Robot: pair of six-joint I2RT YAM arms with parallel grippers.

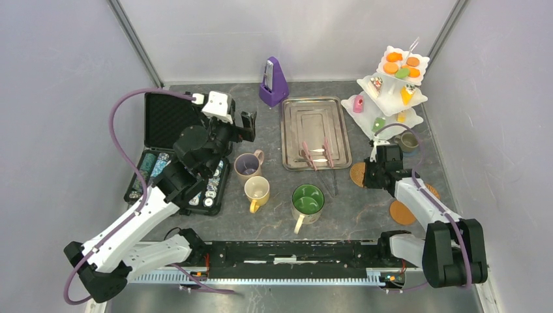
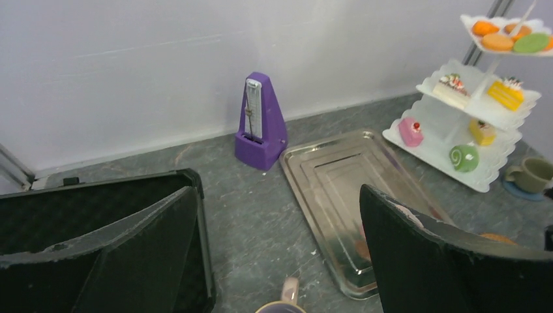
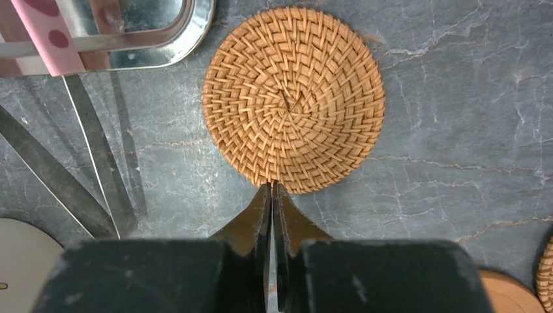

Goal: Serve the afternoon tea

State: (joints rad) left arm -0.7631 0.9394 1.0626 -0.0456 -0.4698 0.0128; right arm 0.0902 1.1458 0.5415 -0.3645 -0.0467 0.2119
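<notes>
My right gripper is shut, its tips at the near edge of a woven round coaster that lies flat on the table. Two more coasters lie beside the right arm. My left gripper is open and empty above the mauve mug, whose handle shows between its fingers. The yellow mug and the big green mug stand near the front. The olive mug stands by the white three-tier stand, which holds the pastries.
A metal tray with pink tongs lies in the middle. A purple metronome stands at the back. An open black case with poker chips is at the left. Grey walls close in the sides.
</notes>
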